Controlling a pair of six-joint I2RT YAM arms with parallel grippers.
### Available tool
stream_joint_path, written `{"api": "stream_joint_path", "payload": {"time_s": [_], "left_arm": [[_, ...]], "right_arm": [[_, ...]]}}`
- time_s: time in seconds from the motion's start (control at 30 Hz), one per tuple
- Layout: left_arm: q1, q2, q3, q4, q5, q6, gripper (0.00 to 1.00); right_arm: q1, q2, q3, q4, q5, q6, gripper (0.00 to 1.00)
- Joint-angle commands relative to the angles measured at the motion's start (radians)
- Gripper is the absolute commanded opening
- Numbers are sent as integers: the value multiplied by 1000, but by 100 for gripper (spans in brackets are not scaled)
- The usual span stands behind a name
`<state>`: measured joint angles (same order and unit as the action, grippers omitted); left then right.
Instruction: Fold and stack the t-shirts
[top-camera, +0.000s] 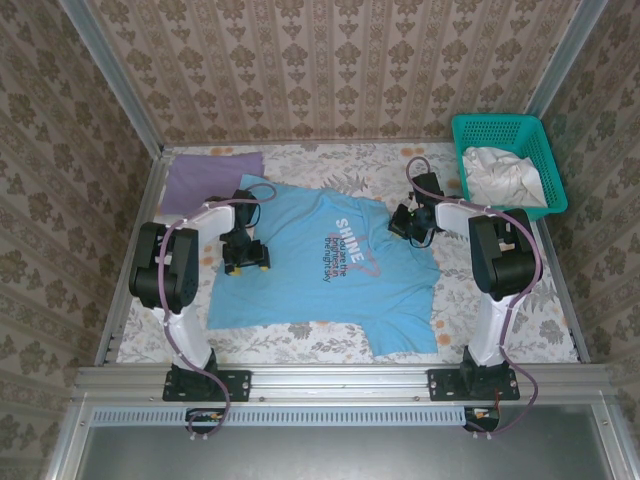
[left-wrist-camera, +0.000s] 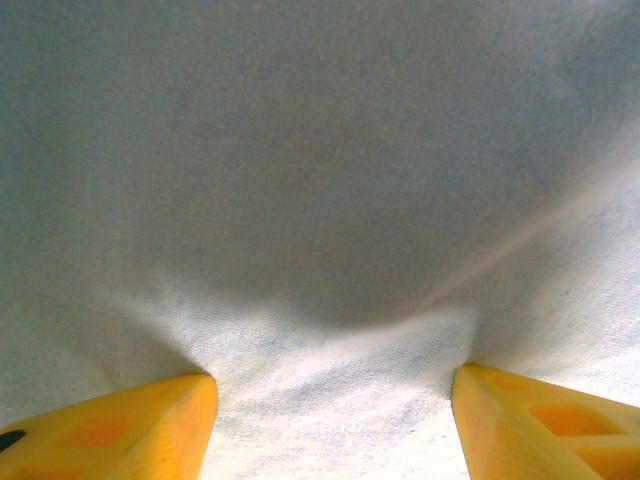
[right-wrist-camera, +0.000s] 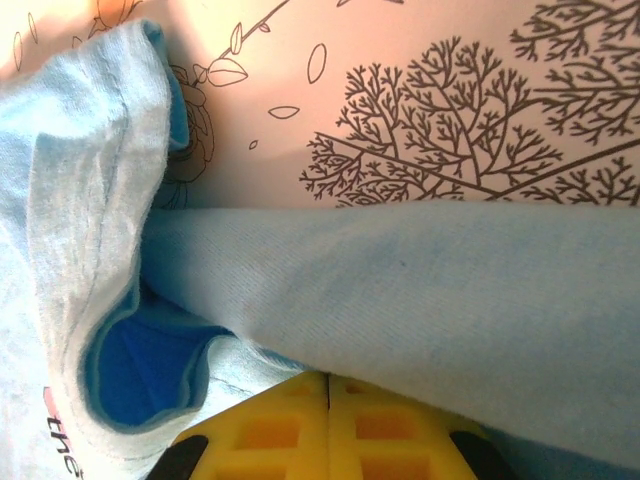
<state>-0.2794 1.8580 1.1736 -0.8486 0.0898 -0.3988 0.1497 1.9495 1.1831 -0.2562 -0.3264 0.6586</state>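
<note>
We see the blue t-shirt (top-camera: 320, 270) flat mid-tabletop (top-camera: 500, 320), left hand (top-camera: 245, 258) spread on its 9 o'clock side, right hand (top-camera: 412, 222) pinching its 2 o'clock sleeve, lavender cloth (top-camera: 213, 172) at 11 o'clock.

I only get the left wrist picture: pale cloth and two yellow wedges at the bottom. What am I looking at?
Observer: Seen from above, the left gripper sits open on the left half of a sky-blue t-shirt, which is spread out on the table.
Operator: And what is the other arm doing?
Observer: The right gripper is shut on a fold at the shirt's opposite edge, near the sleeve.
</note>
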Motion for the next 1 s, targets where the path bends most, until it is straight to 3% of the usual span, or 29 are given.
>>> {"api": "stream_joint_path", "payload": {"time_s": [0.0,0.23,0.5,0.73,0.97], "left_arm": [[8,67,-31,48,25,-1,65],[8,71,-34,54,22,0,66],[8,82,-34,62,22,2,65],[6,83,-39,68,26,-1,65],[-15,96,-35,66,21,-1,65]], "right_arm": [[7,-18,19,-52,14,-10,0],[-7,-103,45,-67,-13,-31,0],[-37,-127,187,-102,-7,-82,0],[-76,-3,452,-180,49,-178,0],[-120,219,743,-276,60,-214,0]]}}
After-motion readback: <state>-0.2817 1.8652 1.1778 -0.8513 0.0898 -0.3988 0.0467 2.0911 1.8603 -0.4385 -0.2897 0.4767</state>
